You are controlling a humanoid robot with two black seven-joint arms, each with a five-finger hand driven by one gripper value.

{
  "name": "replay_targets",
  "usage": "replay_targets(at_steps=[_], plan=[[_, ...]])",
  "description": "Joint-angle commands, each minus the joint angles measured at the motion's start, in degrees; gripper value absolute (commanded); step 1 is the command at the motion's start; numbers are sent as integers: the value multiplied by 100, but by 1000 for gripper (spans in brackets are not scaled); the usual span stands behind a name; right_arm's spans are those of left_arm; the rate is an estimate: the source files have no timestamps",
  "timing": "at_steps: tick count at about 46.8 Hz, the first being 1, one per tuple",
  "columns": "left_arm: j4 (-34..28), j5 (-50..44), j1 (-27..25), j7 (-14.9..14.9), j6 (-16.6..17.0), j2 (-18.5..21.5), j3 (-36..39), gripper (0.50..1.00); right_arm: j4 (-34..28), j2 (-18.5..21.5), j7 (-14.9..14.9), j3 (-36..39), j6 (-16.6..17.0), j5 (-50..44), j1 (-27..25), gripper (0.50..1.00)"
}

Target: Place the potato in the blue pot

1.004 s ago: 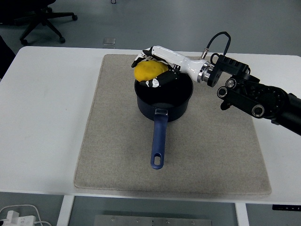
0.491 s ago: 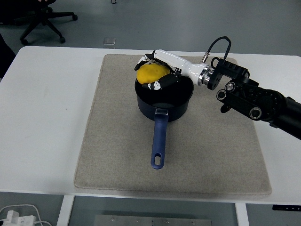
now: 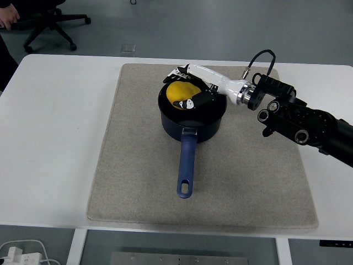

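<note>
A yellow potato point(image 3: 180, 93) is being let go by my opening right hand point(image 3: 187, 88), inside the rim of the blue pot point(image 3: 212, 122). The white fingers curl around the potato from behind and in front. The pot stands on the beige mat point(image 3: 132, 165), its long blue handle point(image 3: 186, 168) pointing toward the table's near edge. My right arm point(image 3: 298, 118) reaches in from the right. The left arm is out of view.
The mat lies on a white table point(image 3: 55, 143). An office chair point(image 3: 47, 22) stands on the floor beyond the far left corner, with a person's hand point(image 3: 6, 14) at the top left. Cables point(image 3: 19, 251) hang below the near left edge.
My right hand has moved right and down with the potato, from above the pot's far-left rim to inside the pot.
</note>
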Motion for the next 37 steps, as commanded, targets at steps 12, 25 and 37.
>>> replay_targets(at_steps=[12, 25, 37], plan=[[1, 0, 0, 0, 9, 0, 9, 996, 6, -106, 0, 29, -9, 16, 64, 883], [-8, 0, 0, 0, 9, 0, 18, 996, 6, -519, 0, 143, 176, 446, 284, 897], [-26, 0, 0, 0, 9, 0, 18, 996, -213, -906, -97, 143, 361, 1360, 451, 897]])
